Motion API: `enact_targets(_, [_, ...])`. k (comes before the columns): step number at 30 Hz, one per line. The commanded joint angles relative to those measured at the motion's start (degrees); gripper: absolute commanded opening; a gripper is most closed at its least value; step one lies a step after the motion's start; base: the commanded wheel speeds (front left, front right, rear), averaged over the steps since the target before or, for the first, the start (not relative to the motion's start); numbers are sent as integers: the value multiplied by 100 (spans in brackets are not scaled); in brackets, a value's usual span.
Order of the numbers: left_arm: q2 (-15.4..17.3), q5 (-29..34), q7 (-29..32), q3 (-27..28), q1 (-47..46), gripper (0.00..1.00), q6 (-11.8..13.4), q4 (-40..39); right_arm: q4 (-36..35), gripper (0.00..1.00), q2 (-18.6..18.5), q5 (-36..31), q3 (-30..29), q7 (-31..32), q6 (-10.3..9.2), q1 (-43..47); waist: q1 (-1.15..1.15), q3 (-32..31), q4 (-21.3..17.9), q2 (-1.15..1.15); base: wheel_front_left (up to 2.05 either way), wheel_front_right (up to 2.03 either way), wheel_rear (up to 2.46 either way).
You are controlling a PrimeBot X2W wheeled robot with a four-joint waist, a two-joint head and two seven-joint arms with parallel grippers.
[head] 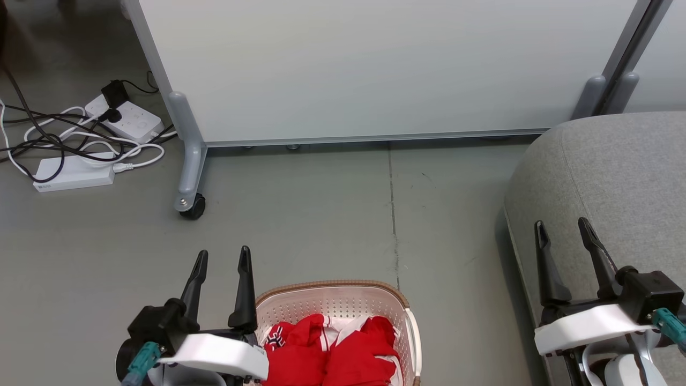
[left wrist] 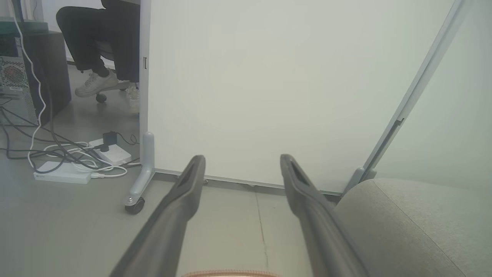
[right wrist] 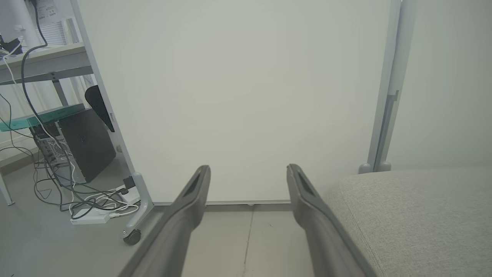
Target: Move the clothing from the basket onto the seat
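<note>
Red clothes (head: 332,348) sat bunched in the basket (head: 332,292), both cut off at the frame bottom. The basket's left side was hidden behind the left gripper (head: 223,256). It and the right gripper (head: 561,225) were spread wide, empty, the latter above the seat (head: 616,171) edge.

The smooth grey floor (head: 321,225), crossed by a thin dark seam (head: 394,214), is carrying the small cream-white perforated plastic basket (head: 332,284) with a brown rim at the near edge and the large grey fabric-upholstered seat (head: 616,171) to its right. Behind them the pale grey partition panel (head: 375,64) is standing on a black caster wheel (head: 193,208), with white power strips (head: 72,176) lying among tangled black and white cables (head: 53,142) at the left.
</note>
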Motion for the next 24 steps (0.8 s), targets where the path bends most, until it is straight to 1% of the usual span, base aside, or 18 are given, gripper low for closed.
enact_targets(1, [28, 164, -63, -27, 8, 100, 55, 32, 35, 100, -3, -97, -32, -75, 23, 47, 0, -9, -5, 0, 0, 0, 0])
enact_targets(9, [32, 492, -153, -132, 70, 100, 134, 153, 149, 100, 8, -422, 12, -163, 25, 90, 0, -32, -18, 0, 0, 0, 0])
enact_targets(18, [36, 791, -246, -204, 125, 100, 203, 87, 191, 100, 6, -729, 76, -258, 27, 103, 0, -42, -31, 0, 0, 0, 0])
enact_targets(24, [38, 993, -300, -258, 142, 100, 166, 34, 130, 100, -2, -855, 179, -321, 19, 85, 0, -7, -27, 0, 0, 0, 0])
